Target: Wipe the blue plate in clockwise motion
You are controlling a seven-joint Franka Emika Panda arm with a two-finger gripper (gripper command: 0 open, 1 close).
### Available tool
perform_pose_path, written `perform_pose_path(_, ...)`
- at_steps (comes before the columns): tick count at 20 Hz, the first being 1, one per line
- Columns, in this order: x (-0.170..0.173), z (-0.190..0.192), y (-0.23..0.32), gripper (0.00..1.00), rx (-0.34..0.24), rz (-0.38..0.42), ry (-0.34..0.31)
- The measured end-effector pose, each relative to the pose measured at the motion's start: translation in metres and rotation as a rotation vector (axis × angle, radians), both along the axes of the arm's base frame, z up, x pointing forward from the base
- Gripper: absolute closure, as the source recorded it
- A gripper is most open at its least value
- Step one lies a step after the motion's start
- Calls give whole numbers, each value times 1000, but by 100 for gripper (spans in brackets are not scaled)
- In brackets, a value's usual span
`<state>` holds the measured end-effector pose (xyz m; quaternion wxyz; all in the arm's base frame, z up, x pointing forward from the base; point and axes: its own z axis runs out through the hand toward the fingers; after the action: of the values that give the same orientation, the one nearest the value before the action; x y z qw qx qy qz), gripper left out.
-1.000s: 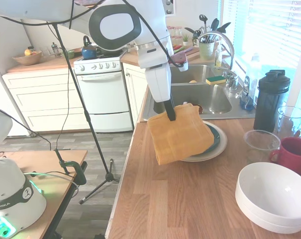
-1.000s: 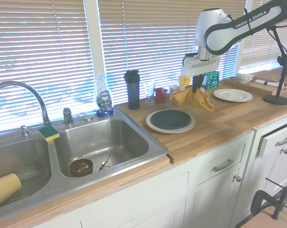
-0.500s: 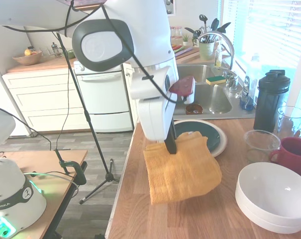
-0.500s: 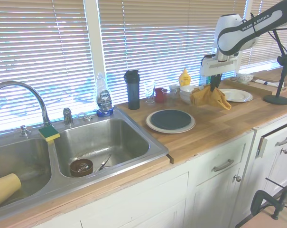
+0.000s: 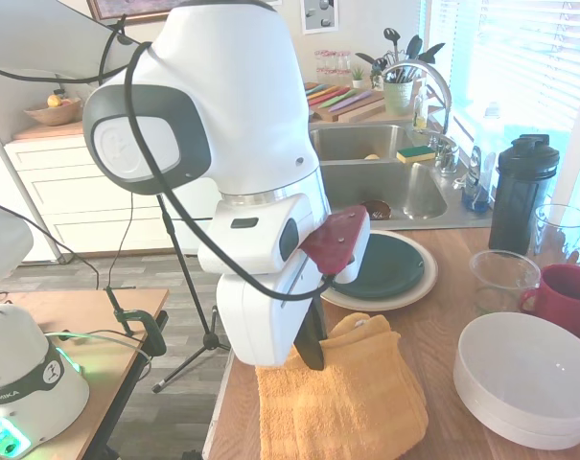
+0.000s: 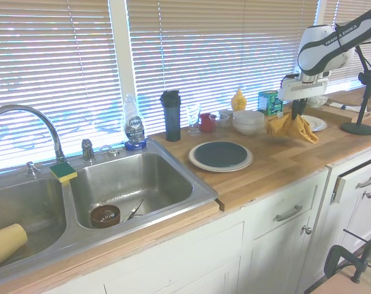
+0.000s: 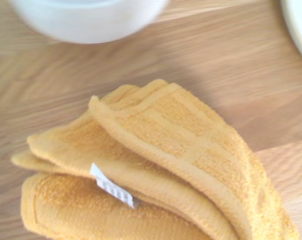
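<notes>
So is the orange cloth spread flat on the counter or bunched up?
Bunched and hanging: the orange cloth droops in folds from the gripper, well away from the blue plate.

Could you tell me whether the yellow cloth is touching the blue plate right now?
Apart. In the second exterior view, the cloth hangs from the gripper well to the side of the blue plate, with bare countertop between them.
</notes>
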<state>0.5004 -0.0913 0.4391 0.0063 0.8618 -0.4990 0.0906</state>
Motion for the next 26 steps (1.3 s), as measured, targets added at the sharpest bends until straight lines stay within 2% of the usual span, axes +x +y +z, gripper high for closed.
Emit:
perform_pose_path(12, -12, -87, 40, 100, -9, 91, 103)
perform_pose_path(22, -11, -119, 59, 100, 4, 142, 152)
perform_pose_path(23, -11, -119, 60, 0, 5, 145, 152)
perform_pose_path(26, -11, -119, 60, 0, 9, 151, 152)
